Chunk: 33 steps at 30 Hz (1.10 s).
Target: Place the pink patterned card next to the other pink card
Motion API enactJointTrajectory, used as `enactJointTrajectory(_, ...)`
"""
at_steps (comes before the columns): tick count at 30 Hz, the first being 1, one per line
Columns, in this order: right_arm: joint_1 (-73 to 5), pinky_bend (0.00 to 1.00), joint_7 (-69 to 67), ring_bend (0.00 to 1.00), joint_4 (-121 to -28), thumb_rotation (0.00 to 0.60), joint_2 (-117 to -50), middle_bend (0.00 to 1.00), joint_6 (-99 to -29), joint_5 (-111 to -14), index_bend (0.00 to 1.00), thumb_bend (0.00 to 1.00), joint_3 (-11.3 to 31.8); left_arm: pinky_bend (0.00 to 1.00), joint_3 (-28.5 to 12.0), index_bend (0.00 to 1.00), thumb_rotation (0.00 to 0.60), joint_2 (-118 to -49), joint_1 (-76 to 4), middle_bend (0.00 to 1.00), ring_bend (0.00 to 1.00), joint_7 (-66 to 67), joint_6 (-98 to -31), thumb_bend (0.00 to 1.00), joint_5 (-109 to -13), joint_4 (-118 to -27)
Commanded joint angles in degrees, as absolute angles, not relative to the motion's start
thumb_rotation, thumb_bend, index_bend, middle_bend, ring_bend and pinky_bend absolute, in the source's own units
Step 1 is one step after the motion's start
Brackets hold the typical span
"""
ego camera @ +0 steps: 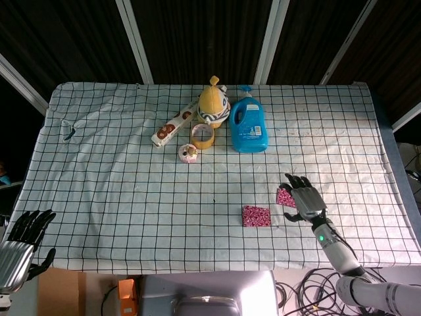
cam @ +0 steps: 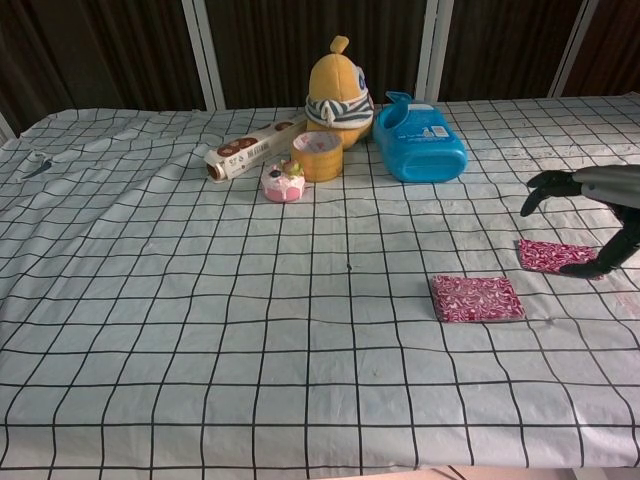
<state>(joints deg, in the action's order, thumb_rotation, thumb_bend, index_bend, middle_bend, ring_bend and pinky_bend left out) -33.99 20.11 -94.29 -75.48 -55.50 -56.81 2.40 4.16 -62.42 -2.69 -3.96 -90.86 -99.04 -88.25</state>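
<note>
Two pink patterned cards lie on the checked cloth. One card (ego camera: 256, 215) (cam: 477, 297) lies flat by itself near the front. The other card (ego camera: 285, 196) (cam: 553, 255) lies to its right and a little further back, about a card's width away. My right hand (ego camera: 304, 201) (cam: 592, 205) is over this second card; its thumb reaches down onto the card's right edge while the other fingers arch spread above it. The card looks flat on the cloth, not lifted. My left hand (ego camera: 20, 243) hangs off the table's front left corner with its fingers apart and nothing in it.
At the back centre stand a yellow plush toy (ego camera: 213, 102), a blue detergent bottle (ego camera: 248, 125), a tape roll (ego camera: 202, 136), a small cupcake toy (ego camera: 189, 154) and a long snack box (ego camera: 174, 125). The table's right edge is well away from my right hand.
</note>
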Motion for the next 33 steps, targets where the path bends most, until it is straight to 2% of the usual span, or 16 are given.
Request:
enactJointTrajectory(1,-34.0,0.00,22.2,0.00,-97.2,0.600,-76.1,0.00,-56.1,-58.6,0.24,0.20,1.4,0.00,4.2,0.00,0.600,-62.4,-2.8,0.07,0.00,-3.8,-90.7,0.43,-99.1,-88.3)
enactJointTrajectory(15,-37.5,0.00,32.2,0.00,-95.8,0.600,-85.1,0.00,-56.0,-50.7,0.26,0.20,1.9,0.00,4.4,0.00,0.600,-62.2,-2.1,0.07,0.00,-4.6,-91.9,0.43,-99.2,-87.8)
enactJointTrajectory(33,-37.9,0.00,32.8,0.00,-93.6,0.600,-87.0,0.00,-56.2,-48.7,0.34,0.20,1.9,0.00,4.4,0.00,0.600,-62.2,-2.1,0.07,0.00,-5.1,-92.4,0.43,-99.8,-87.6)
